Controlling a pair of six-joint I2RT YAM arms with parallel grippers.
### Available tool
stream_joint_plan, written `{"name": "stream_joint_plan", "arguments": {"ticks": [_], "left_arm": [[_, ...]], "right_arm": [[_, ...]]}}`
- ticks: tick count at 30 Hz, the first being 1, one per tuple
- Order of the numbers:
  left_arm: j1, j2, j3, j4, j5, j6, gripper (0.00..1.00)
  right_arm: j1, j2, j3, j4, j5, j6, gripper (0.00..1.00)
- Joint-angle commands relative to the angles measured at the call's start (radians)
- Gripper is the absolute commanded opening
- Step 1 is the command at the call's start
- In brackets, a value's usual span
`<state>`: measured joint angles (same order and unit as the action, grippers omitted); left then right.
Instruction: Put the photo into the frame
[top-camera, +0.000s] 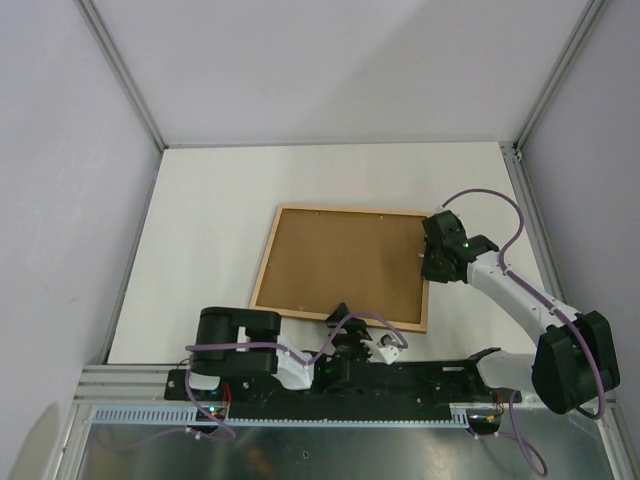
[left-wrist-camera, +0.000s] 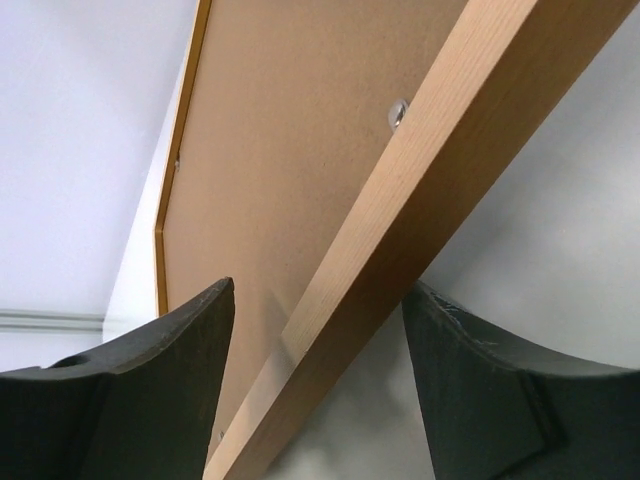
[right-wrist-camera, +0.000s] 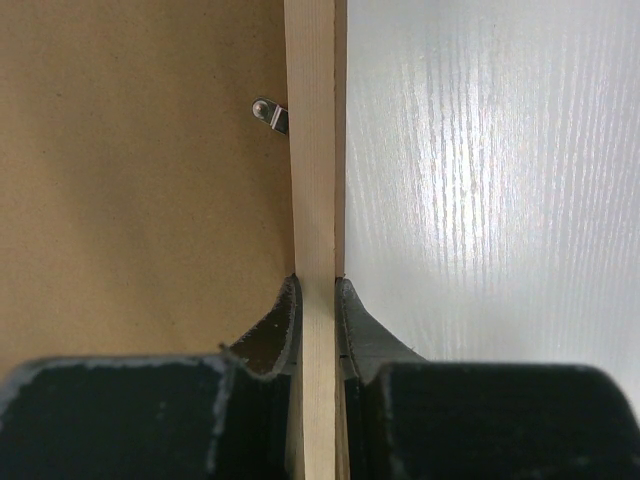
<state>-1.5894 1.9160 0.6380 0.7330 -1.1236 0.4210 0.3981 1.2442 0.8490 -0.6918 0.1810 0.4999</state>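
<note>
The frame (top-camera: 262, 270) lies back side up on the white table (top-camera: 200, 250), its paler wood rails around a brown backing board (top-camera: 345, 262). The photo is hidden. My right gripper (top-camera: 430, 262) is shut on the frame's right rail (right-wrist-camera: 315, 150), one finger on each side of it (right-wrist-camera: 318, 282). My left gripper (top-camera: 338, 314) is at the near rail. In the left wrist view its gripper (left-wrist-camera: 320, 290) is open, and the rail (left-wrist-camera: 440, 130) runs diagonally between the jaws with gaps on both sides.
Small metal clips (right-wrist-camera: 270, 112) (left-wrist-camera: 397, 112) sit on the inner edge of the rails over the backing board. Grey walls and metal posts (top-camera: 125, 75) enclose the table. The arm bases stand on a black rail (top-camera: 400, 380) at the near edge.
</note>
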Motion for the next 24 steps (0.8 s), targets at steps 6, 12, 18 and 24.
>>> {"name": "stream_joint_plan", "arguments": {"ticks": [6,12,18,24], "left_arm": [[0.016,0.026,-0.019,0.217,-0.041,0.154,0.42],[0.016,0.020,-0.017,0.313,-0.055,0.247,0.08],[0.015,0.005,-0.008,0.349,-0.058,0.281,0.00],[0.016,-0.033,-0.014,0.355,-0.065,0.282,0.00]], "right_arm": [[-0.005,-0.037,0.065,0.022,-0.020,0.001,0.00],[-0.009,-0.042,0.065,0.015,-0.018,-0.001,0.00],[-0.019,-0.048,0.065,0.014,-0.023,-0.003,0.00],[-0.056,-0.116,0.069,0.033,-0.025,0.002,0.40]]}}
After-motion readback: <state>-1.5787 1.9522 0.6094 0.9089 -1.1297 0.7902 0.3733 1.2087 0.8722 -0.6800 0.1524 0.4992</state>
